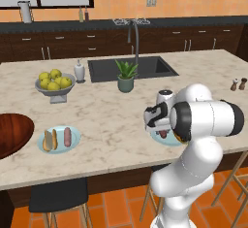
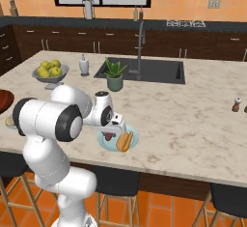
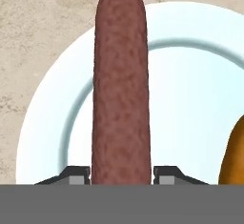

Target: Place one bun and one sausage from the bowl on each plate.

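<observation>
Even, bright, shadeless light fills the rendered kitchen; no single source stands out. The marble tabletop point(image 1: 106, 120) shows no glare and things on it cast barely any shadow. Both base views are soft and low in detail, with jagged edges. The hand view is sharper, its sausage point(image 3: 121, 89) texture blotchy, with no edge distortion.

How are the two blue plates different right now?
The left plate is out in the open, with a bun and sausage lying free. The near plate sits under the end effector, which grips its sausage beside a bun. Both are round, pale blue.
</observation>
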